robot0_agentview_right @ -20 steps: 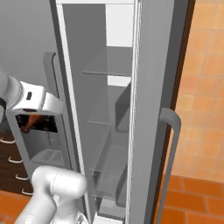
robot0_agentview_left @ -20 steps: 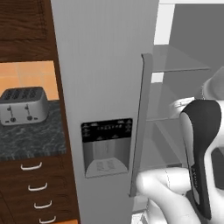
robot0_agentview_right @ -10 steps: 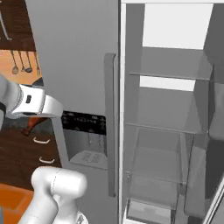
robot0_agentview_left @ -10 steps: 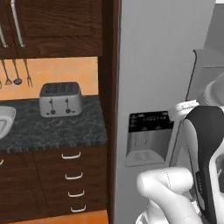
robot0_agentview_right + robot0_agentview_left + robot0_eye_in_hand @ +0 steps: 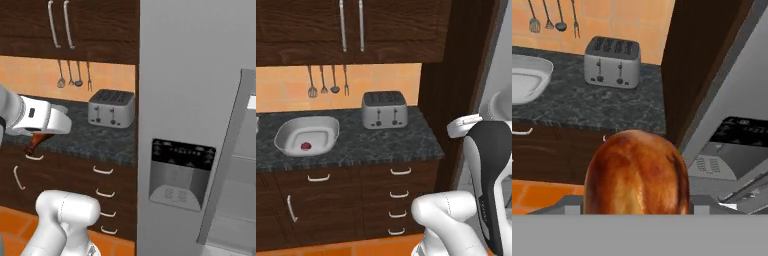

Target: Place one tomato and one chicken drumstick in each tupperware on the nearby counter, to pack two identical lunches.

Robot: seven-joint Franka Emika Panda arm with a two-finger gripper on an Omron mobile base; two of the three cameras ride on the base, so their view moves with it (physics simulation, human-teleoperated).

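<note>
A: Start with the left base view. Where do the task's things lie?

B: One tupperware (image 5: 307, 135), the wide shallow one with rounded corners, sits on the counter (image 5: 371, 145) left of the toaster (image 5: 384, 109). A tomato (image 5: 305, 146) lies inside it, on the bottom.

A: And from the right base view?

B: The gripper (image 5: 40, 136) hangs at the far left, in front of the counter's (image 5: 95, 140) edge. A chicken drumstick (image 5: 36, 141) pokes out beneath it, slanting down and to the left, thin end lowest. The toaster (image 5: 111, 107) stands well to its right, next to the grey fridge door (image 5: 195, 125).

A: Is the drumstick actually held?

B: Yes, the jaws are clamped on it.

A: What does the hand view add?

B: The chicken drumstick (image 5: 636, 175) fills the lower middle, its thick brown end straight ahead of the camera, hiding the finger tips. Beyond it lie the counter (image 5: 597, 105), the toaster (image 5: 611, 62) and, at the left edge, part of the tupperware (image 5: 529, 80).
</note>
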